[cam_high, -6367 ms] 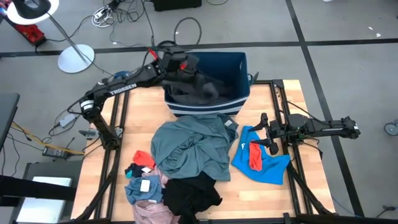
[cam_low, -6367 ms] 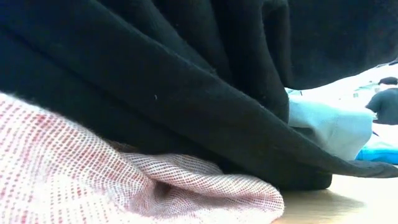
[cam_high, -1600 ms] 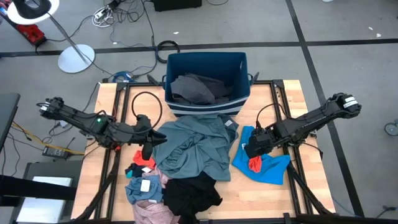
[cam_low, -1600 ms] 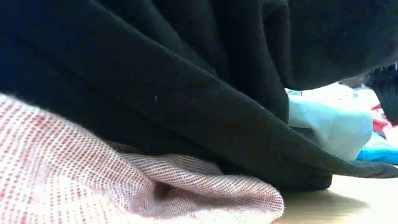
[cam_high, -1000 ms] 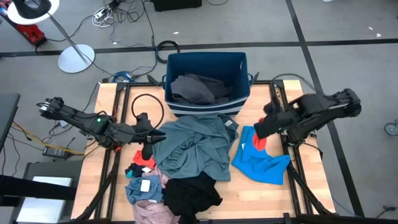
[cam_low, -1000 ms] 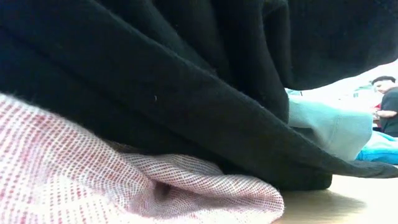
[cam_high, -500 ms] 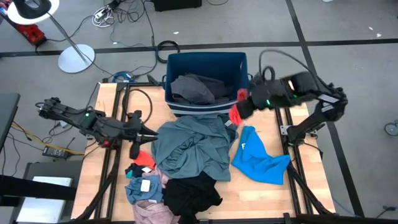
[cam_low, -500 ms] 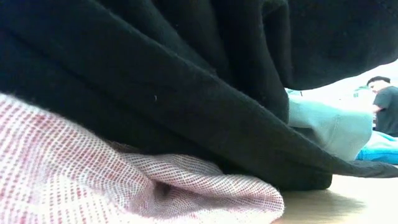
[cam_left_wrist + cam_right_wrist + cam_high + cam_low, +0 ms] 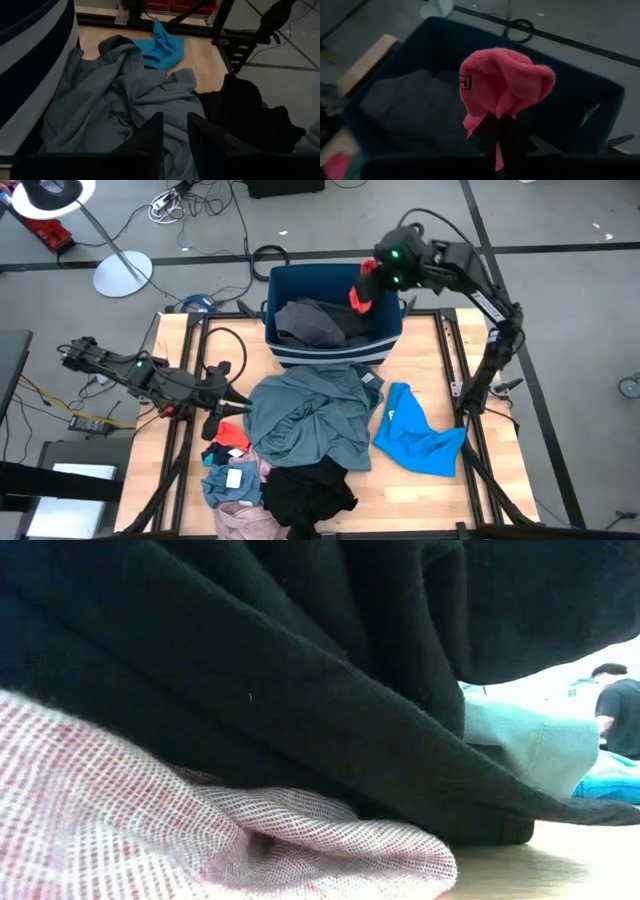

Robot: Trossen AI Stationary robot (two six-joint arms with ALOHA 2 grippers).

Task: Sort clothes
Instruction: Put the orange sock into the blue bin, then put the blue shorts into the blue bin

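My right gripper [image 9: 372, 278] hangs above the far right part of the dark blue bin [image 9: 335, 352], shut on a small red-orange knitted piece [image 9: 502, 82]. A grey garment [image 9: 315, 322] lies in the bin. My left gripper [image 9: 175, 135] is open and holds nothing; it stands low at the left edge of the teal-grey garment [image 9: 305, 415], just beyond a red piece [image 9: 232, 435]. A bright blue piece [image 9: 420, 435] lies at the right. The black garment [image 9: 305, 490] and the pink garment [image 9: 245, 520] lie at the near edge. My right gripper pinches the red-orange piece between its two fingers [image 9: 512, 132] by a bunched part [image 9: 485, 112]. The rest of the piece bulges out past the fingertips. It is lifted clear, over the bin's inside.
The low view is filled by the black garment [image 9: 300, 690] and the pink knit [image 9: 150, 830], with a person [image 9: 620, 705] far behind. A small blue-grey piece with a white label [image 9: 228, 478] lies near the front left. Bare wood shows right of the bin.
My right gripper has risen from above the blue piece and swung toward the far edge and left, carrying the red-orange piece up over the bin. My left gripper has moved far from over the bin toward the table's left edge.
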